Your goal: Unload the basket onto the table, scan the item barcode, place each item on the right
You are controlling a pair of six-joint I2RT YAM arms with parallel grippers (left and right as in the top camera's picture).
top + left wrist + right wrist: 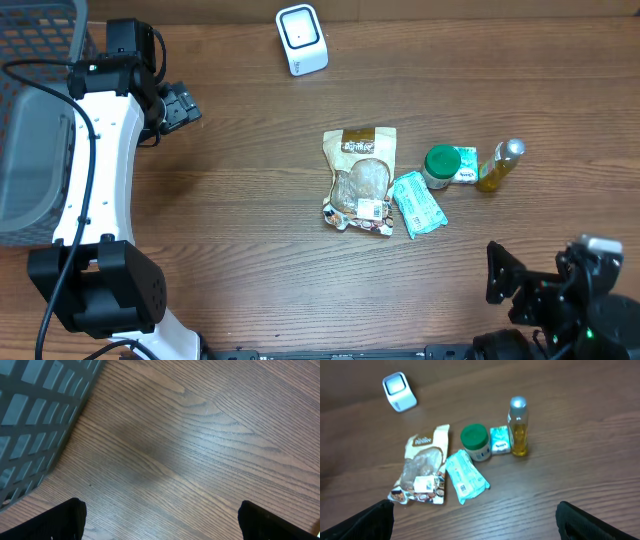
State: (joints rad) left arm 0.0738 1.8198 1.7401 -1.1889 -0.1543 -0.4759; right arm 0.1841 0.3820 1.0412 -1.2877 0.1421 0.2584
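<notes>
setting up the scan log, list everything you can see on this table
scanner: one, white, far edge, centre
snack bag: one, brown and white, mid table
packet: one, teal, just right of the bag
jar: one, green lid, behind the packet
small box: one, teal and white, between jar and bottle
bottle: one, yellow liquid, silver cap, rightmost
basket: one, grey, left edge
table: one, brown wood
left arm: one, white, beside the basket, jaws open
right arm: one, black, near right corner, jaws open
</notes>
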